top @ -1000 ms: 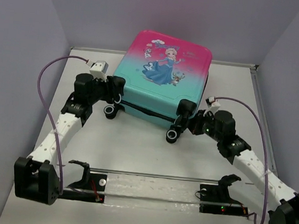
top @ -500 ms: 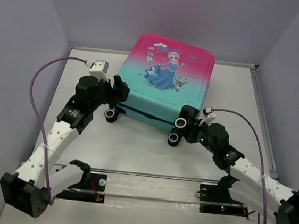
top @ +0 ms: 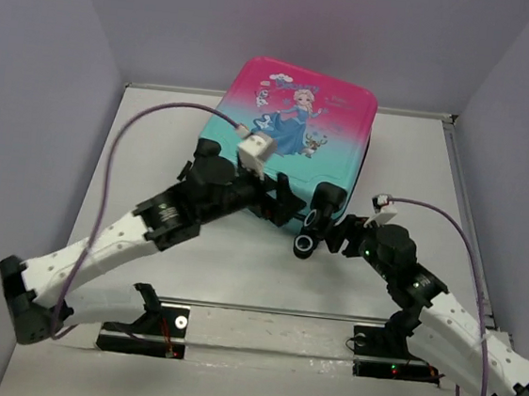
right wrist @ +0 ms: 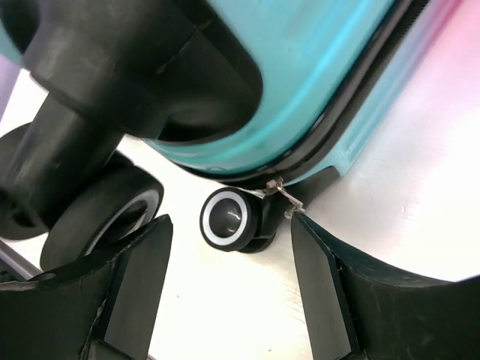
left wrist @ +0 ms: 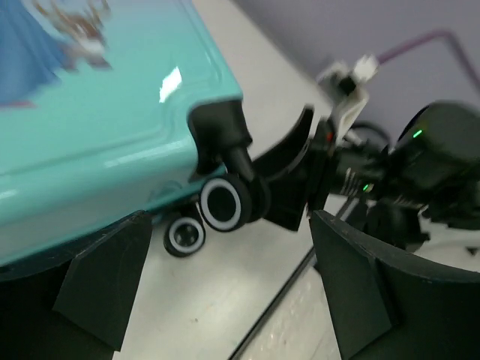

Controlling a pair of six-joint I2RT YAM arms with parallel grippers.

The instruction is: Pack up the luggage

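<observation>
Left claw (left wrist: pixel 229 219) spread apart at near edge of luggage (top: pixel 297 116), right claw (right wrist: pixel 230 223) also apart, just right of its near-right wheels (top: pixel 305 247)

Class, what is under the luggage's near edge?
Black wheels show under the luggage, resting on the white table. The table beneath its shell is covered, so anything there cannot be seen.

Overhead and close wrists, sharing luggage (top: pixel 324 129)
</observation>
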